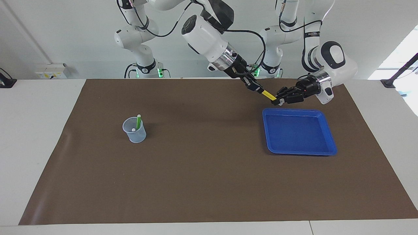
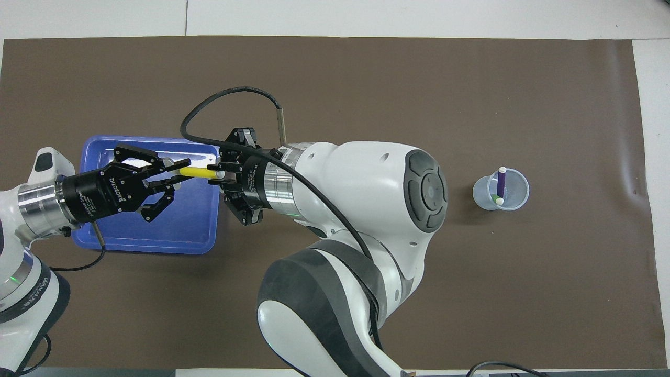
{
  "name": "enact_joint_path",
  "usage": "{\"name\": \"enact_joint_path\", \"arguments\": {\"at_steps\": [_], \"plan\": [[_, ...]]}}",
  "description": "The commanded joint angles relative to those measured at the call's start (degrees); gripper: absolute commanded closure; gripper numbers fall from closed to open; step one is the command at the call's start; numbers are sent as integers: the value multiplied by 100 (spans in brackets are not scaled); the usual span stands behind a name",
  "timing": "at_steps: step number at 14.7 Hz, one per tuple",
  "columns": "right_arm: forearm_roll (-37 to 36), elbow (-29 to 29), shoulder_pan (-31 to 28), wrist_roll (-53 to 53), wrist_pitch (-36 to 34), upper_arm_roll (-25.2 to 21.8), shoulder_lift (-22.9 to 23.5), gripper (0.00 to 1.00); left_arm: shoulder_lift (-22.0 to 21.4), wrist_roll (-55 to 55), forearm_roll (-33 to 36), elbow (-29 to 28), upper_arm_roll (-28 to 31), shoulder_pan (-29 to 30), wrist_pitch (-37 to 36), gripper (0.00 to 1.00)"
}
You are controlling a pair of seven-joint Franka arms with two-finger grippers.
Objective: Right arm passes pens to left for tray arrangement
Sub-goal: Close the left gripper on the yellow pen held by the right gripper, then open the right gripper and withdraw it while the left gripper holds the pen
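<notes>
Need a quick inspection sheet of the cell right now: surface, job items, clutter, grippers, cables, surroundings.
Surface: brown mat on a white table, lying flat.
Job's things: yellow pen in the air, above the blue tray edge nearest the robots; tray holds nothing; green pen and purple pen stand in the pale cup.
Clutter: nothing seen.
Grippers: right gripper shut on one end of the yellow pen; left gripper shut on the other end.
Cables: black cable loops over the right arm's wrist.
Surroundings: the two arms' green-lit bases by the wall.
</notes>
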Motion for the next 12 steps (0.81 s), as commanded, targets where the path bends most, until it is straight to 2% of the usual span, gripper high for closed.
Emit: {"name": "enact_joint_path", "arguments": {"at_steps": [1,2,3,4,7,11,12], "plan": [[0,-127,-20,50,-177,19,-63,100,-178,-77,-105,-71,36,65,18,100],[-35,-118,-21,41,-178,10,-63,52,-170,-85,-105,-71,36,65,27,100],[-140,-101,-21,41,-178,1,-63,24,-170,-94,-105,-71,36,56,27,100],[-245,-92,-55,41,-204,10,-55,12,-170,-112,-105,-71,36,56,35,100],[-535,-74,-108,6,-361,1,-54,2,-170,-156,-105,-71,36,56,53,100],[-1387,-109,-555,-615,-1054,-16,-221,0,-64,-95,44,78,28,4,447,100],[-1484,-135,-696,-1018,-1274,-16,-308,0,49,-112,341,235,28,-5,527,100]]}}
